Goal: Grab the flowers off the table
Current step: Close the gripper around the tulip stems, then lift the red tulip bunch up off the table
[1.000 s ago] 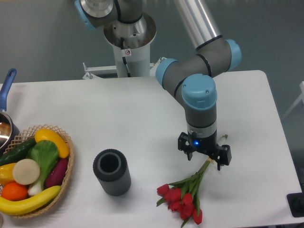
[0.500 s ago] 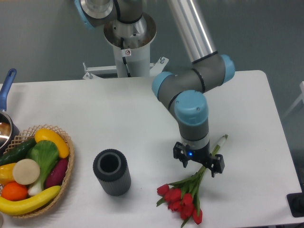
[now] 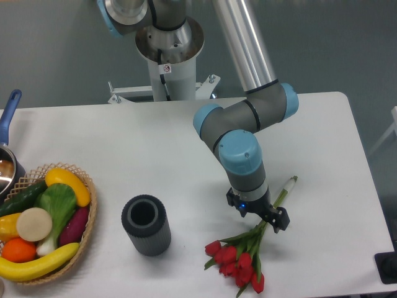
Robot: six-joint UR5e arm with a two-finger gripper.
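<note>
The flowers (image 3: 239,259), a small bunch of red tulips with green leaves, lie on the white table (image 3: 155,143) near its front edge. Their pale-green stems run up and to the right, ending near the table's right side. My gripper (image 3: 259,218) hangs at a slight tilt over the stems just above the leaves, low to the table. Its fingers show below the black gripper body and are open.
A dark grey cylinder (image 3: 146,225) stands left of the flowers. A wicker basket (image 3: 91,211) of colourful fruit and vegetables sits at the front left. A pot with a blue handle (image 3: 8,112) is at the left edge. The robot base (image 3: 169,56) is at the back.
The arm has moved lower, so the gripper came down towards the stems. The flowers have not moved.
</note>
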